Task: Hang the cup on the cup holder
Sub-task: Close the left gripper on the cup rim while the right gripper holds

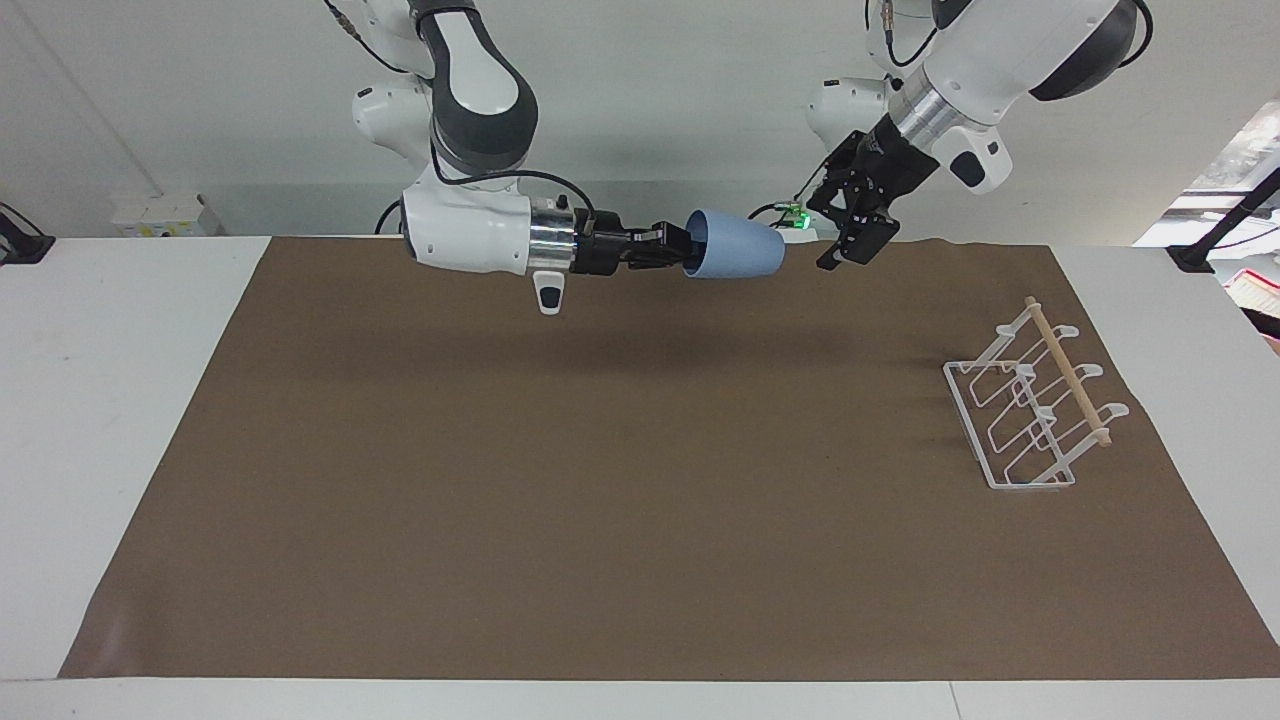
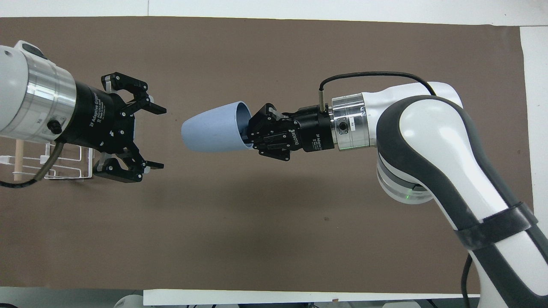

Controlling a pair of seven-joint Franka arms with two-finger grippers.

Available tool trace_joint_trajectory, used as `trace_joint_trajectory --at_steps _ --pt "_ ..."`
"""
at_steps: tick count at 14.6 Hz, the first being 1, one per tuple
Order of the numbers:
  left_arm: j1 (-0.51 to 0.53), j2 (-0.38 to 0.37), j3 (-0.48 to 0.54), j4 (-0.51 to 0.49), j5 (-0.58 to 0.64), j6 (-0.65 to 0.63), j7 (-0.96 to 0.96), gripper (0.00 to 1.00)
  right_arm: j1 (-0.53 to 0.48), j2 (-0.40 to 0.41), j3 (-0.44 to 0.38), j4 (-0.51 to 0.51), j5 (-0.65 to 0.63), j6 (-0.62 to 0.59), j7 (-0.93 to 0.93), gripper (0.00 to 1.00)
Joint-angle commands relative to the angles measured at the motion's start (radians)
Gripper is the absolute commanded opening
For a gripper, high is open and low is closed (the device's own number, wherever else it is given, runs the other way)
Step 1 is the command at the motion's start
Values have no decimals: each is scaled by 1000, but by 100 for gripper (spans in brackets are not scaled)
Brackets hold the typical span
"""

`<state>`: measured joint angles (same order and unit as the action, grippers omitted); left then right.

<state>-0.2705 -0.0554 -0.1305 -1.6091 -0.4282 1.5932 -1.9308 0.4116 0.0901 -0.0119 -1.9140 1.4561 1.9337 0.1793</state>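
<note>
The light-blue cup (image 1: 735,257) is held sideways in the air over the middle of the mat, with its base pointing toward my left gripper. It also shows in the overhead view (image 2: 212,132). My right gripper (image 1: 688,250) (image 2: 248,133) is shut on the cup's rim, one finger inside. My left gripper (image 1: 848,255) (image 2: 163,138) is open and empty in the air, facing the cup's base with a small gap. The white wire cup holder (image 1: 1030,410) stands on the mat toward the left arm's end. In the overhead view the left arm partly covers its dowel (image 2: 18,156).
A brown mat (image 1: 600,480) covers most of the white table (image 1: 120,420). Apart from the cup holder, nothing stands on it. Both grippers hang above the mat, about midway between the robots' edge and the opposite edge.
</note>
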Motion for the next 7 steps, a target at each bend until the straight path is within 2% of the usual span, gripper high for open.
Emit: trace_joint_trajectory --at_steps 1,7 --pt "-58 -18 11 -34 -26 33 -91 100 -4 -20 3 -25 23 8 14 0" --pt "-107 -18 12 -103 -32 166 -92 100 -4 -20 1 -25 23 11 14 0"
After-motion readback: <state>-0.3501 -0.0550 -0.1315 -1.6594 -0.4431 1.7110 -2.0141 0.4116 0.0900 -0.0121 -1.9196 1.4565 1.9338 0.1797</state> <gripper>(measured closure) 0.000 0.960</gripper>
